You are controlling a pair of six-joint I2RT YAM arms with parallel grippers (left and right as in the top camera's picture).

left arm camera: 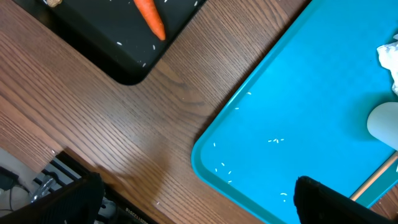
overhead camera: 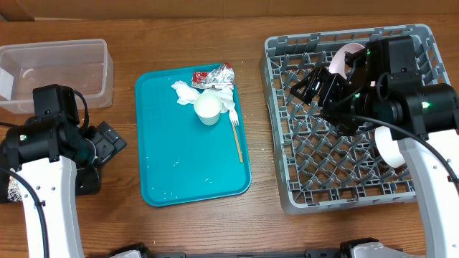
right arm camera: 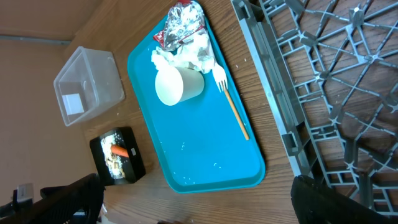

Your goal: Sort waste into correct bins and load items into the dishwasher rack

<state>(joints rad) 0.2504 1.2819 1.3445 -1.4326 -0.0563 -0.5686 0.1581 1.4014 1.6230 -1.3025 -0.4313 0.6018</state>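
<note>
The teal tray (overhead camera: 179, 168) holds one cup (overhead camera: 208, 109), one fork (overhead camera: 237, 137), one wrapper (overhead camera: 214, 76).

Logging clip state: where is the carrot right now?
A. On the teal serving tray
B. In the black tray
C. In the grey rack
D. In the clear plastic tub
B: the left wrist view shows the carrot lying inside the black tray, and the right wrist view shows the same orange piece there among food bits.
</note>
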